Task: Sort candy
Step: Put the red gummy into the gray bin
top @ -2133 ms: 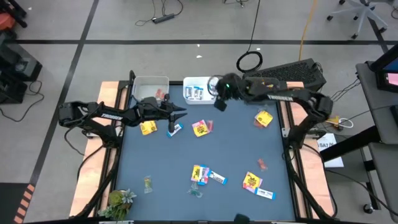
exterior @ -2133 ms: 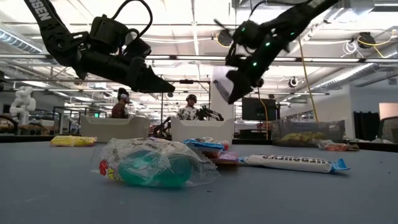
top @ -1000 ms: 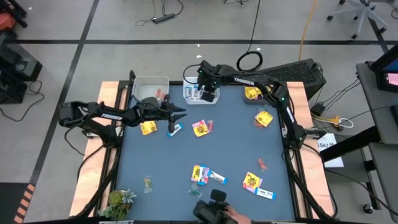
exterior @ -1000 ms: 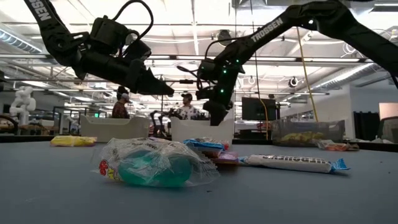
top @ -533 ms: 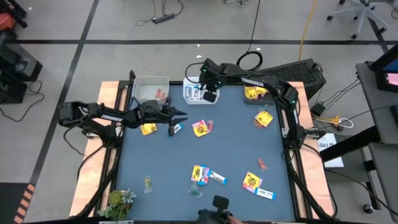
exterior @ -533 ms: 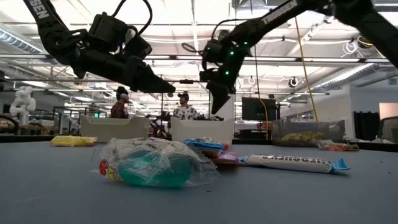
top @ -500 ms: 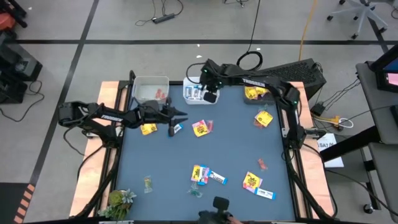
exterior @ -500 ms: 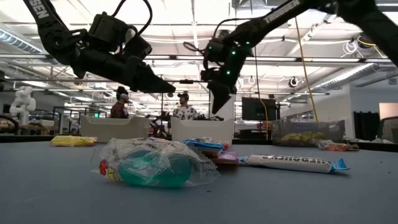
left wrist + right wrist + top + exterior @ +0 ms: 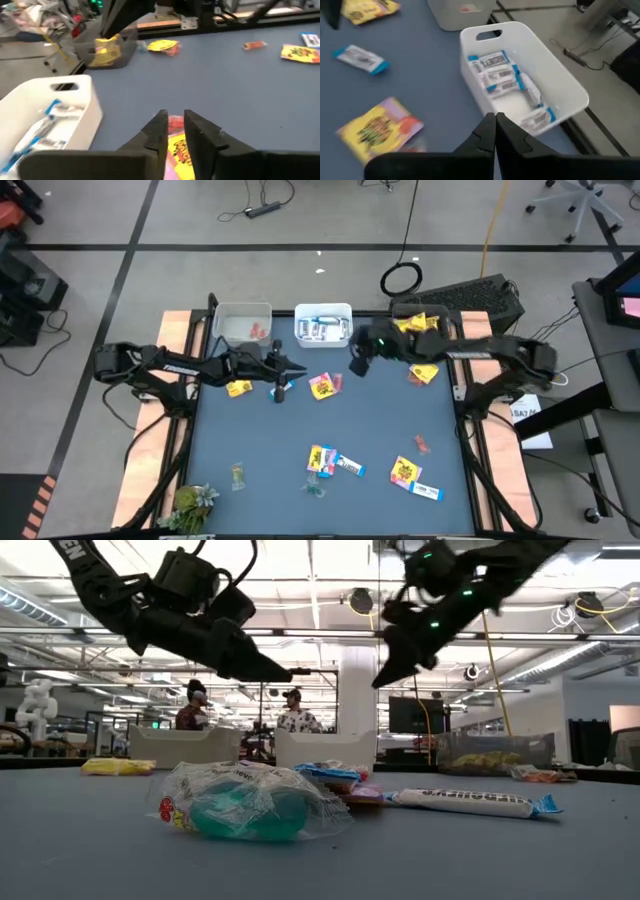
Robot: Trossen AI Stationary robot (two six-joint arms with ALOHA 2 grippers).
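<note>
Since the earlier frame, the right gripper [image 9: 357, 367] has left the white bin [image 9: 341, 315] of blue bars [image 9: 495, 75], fingers together, empty. Left gripper [image 9: 279, 393], narrowly parted, hangs over a blue bar [image 9: 285, 388]. More candy [image 9: 322, 386] lies scattered, unsorted.

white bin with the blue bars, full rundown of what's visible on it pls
The white bin is a rectangular tub that looks like smooth moulded plastic, with rounded corners and an oval handle slot in one end wall. It sits upright and open-topped at the table's far edge, next to a grey bin on its left. Inside lie several blue-and-white bar wrappers, loosely piled on the floor of the tub. The right gripper is nearby, fingers shut, apart from it. Nothing but the table and its contents touches the bin.
</note>
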